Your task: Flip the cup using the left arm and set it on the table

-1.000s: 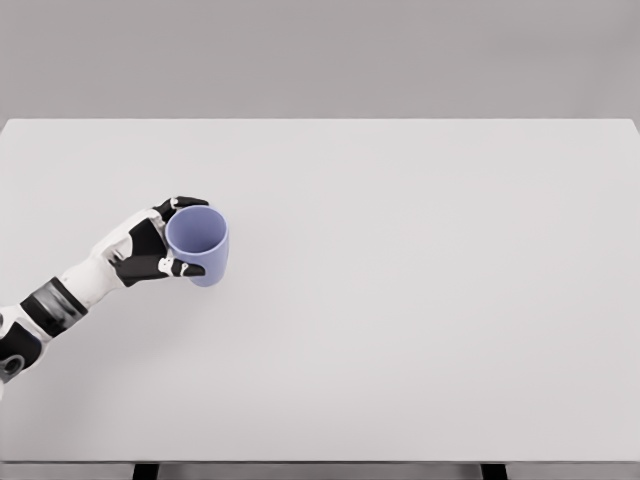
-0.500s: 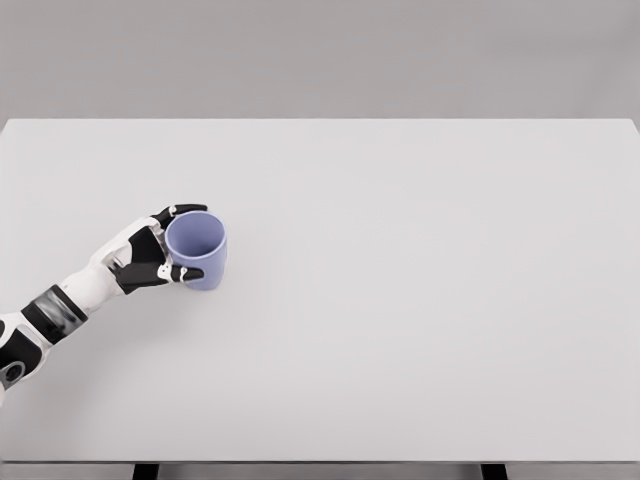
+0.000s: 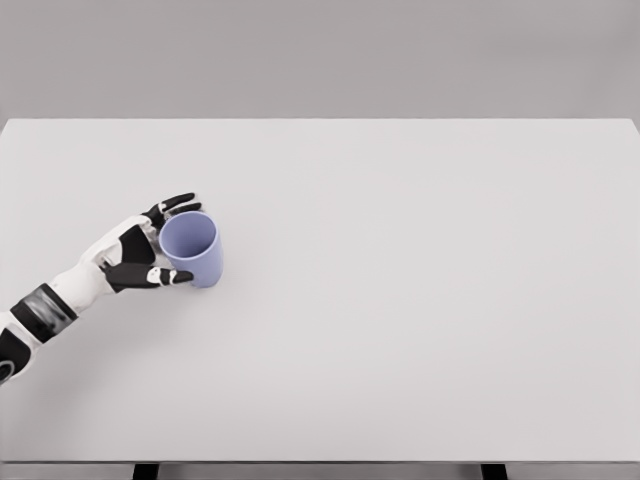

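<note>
Head view: your left hand (image 3: 135, 258) sits by the table's (image 3: 420, 300) left edge, fingers loosened and spread around the lilac cup (image 3: 191, 249), no firm hold. The cup stands mouth-up on the table, so you look to be on the release. Next you need a clean draw-away leftward without nudging it. Plain white tabletop, grey wall (image 3: 320, 55) behind.

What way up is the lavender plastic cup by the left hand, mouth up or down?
Mouth up. The lavender plastic cup shows its open rim and hollow interior, standing on the white table beside the left hand.
</note>
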Available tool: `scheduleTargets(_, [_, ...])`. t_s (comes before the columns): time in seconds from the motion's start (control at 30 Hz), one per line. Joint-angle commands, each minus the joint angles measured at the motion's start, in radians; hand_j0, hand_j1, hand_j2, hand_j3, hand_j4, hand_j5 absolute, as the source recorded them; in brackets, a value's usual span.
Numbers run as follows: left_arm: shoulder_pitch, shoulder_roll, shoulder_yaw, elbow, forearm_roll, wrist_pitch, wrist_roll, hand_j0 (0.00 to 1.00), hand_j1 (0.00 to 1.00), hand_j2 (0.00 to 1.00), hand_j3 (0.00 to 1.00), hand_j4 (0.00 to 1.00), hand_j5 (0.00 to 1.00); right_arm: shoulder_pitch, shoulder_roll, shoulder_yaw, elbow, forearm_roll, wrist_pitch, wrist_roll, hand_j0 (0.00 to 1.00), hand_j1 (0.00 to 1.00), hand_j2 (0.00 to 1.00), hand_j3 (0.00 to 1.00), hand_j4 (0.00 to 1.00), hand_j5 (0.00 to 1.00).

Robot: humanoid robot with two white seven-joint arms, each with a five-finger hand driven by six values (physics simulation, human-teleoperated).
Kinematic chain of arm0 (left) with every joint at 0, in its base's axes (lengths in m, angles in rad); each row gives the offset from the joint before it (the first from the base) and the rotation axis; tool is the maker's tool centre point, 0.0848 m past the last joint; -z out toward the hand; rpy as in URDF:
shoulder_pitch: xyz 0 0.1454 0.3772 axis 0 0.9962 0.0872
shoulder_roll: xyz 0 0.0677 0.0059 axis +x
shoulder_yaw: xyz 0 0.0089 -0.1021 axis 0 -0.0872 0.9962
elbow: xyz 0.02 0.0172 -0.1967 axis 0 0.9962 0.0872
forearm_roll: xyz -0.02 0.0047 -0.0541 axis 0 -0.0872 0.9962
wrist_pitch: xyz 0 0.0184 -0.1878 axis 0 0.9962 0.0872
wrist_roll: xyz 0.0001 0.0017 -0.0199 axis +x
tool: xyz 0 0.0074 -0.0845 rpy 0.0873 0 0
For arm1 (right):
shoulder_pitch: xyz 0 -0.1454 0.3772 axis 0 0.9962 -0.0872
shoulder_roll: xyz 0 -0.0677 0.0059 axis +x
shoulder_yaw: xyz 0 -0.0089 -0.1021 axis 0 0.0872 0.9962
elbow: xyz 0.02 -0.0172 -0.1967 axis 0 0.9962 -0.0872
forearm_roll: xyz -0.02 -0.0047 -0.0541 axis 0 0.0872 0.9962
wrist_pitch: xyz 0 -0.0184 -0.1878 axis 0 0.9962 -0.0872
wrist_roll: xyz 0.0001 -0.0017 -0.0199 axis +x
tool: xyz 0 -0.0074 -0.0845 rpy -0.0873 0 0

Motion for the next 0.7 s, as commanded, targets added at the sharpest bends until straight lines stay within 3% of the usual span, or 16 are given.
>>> scheduleTargets(0.0, [0.0,0.024,0.003,0.008,0.003,-0.003,0.0,1.0,1.0,1.0,1.0,1.0,1.0,0.0,0.0,0.0,0.0,0.0,0.0,0.0,1.0,1.0,1.0,1.0,1.0,1.0])
scheduleTargets(0.07, [0.005,0.033,0.004,0.008,0.005,-0.003,0.0,1.0,1.0,1.0,1.0,1.0,1.0,0.0,0.0,0.0,0.0,0.0,0.0,0.0,1.0,1.0,1.0,1.0,1.0,1.0])
scheduleTargets(0.17, [0.008,0.12,0.006,0.006,0.014,-0.008,-0.002,1.0,1.0,1.0,1.0,1.0,1.0,0.0,0.0,0.0,0.0,0.0,0.0,0.0,1.0,1.0,1.0,1.0,1.0,1.0])
scheduleTargets(0.27, [0.008,0.202,0.069,-0.005,0.037,-0.012,-0.014,1.0,1.0,1.0,1.0,1.0,1.0,0.0,0.0,0.0,0.0,0.0,0.0,0.0,1.0,1.0,1.0,1.0,1.0,1.0])
scheduleTargets(0.33, [0.003,0.231,0.128,-0.029,0.063,-0.056,-0.08,1.0,1.0,1.0,1.0,1.0,1.0,0.0,0.0,0.0,0.0,0.0,0.0,0.0,1.0,1.0,1.0,1.0,1.0,1.0])
scheduleTargets(0.37, [0.002,0.257,0.127,-0.037,0.063,-0.156,-0.12,1.0,1.0,1.0,1.0,1.0,1.0,0.0,0.0,0.0,0.0,0.0,0.0,0.0,1.0,1.0,1.0,1.0,1.0,1.0])
scheduleTargets(0.43, [-0.002,0.306,0.127,-0.097,0.062,-0.184,-0.187,1.0,1.0,1.0,1.0,1.0,1.0,0.0,0.0,0.0,0.0,0.0,0.0,0.0,1.0,1.0,1.0,1.0,1.0,1.0])
scheduleTargets(0.57, [-0.026,0.251,0.128,-0.169,0.045,-0.184,-0.202,1.0,1.0,1.0,1.0,1.0,1.0,0.0,0.0,0.0,0.0,0.0,0.0,0.0,1.0,1.0,1.0,1.0,1.0,1.0])
scheduleTargets(0.67, [-0.032,0.212,0.128,-0.186,-0.012,-0.182,-0.199,1.0,1.0,1.0,1.0,1.0,1.0,0.0,0.0,0.0,0.0,0.0,0.0,0.0,1.0,1.0,1.0,1.0,1.0,1.0])
